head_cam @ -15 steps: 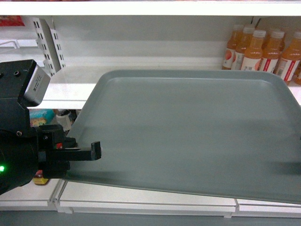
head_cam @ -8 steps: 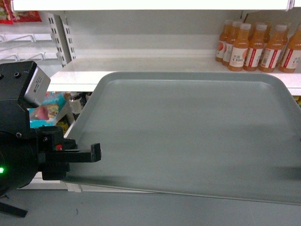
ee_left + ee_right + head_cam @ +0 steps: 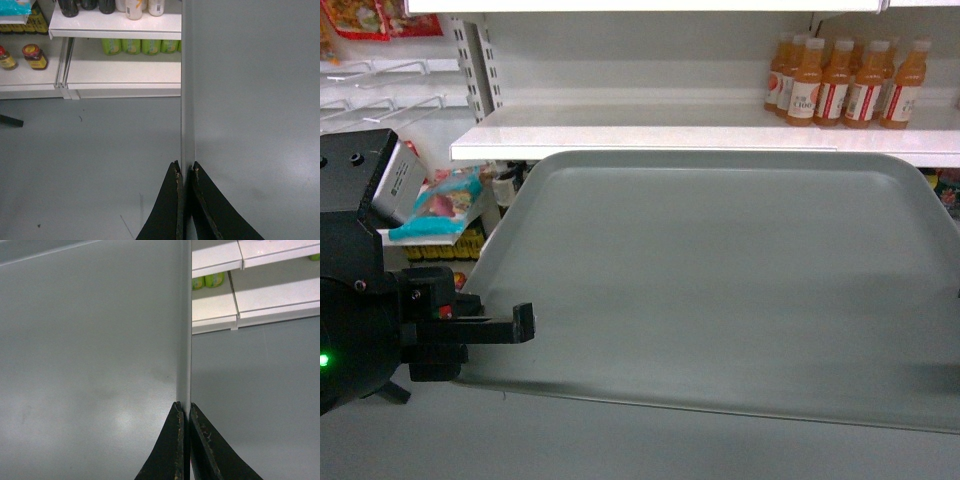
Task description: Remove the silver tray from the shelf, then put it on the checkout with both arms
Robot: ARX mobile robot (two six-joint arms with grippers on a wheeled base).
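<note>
The silver tray (image 3: 720,280) is a large grey-green rectangle held level in the air, clear of the shelf (image 3: 650,135) behind it. My left gripper (image 3: 525,322) is shut on the tray's left rim; in the left wrist view its jaws (image 3: 185,167) pinch the rim edge of the tray (image 3: 255,100). My right gripper (image 3: 185,410) is shut on the opposite rim of the tray (image 3: 90,340); it lies outside the head view. The checkout is out of view.
Orange juice bottles (image 3: 840,80) stand on the shelf at the back right. A blue snack bag (image 3: 445,200) lies on a lower board at the left. Grey floor (image 3: 620,440) shows under the tray. Low shelf boards (image 3: 120,75) carry green bottles (image 3: 140,46) and jars (image 3: 32,55).
The shelf and bottles have shrunk and shifted up and away in the head view, and floor now shows below the tray. The tray and both grips look the same.
</note>
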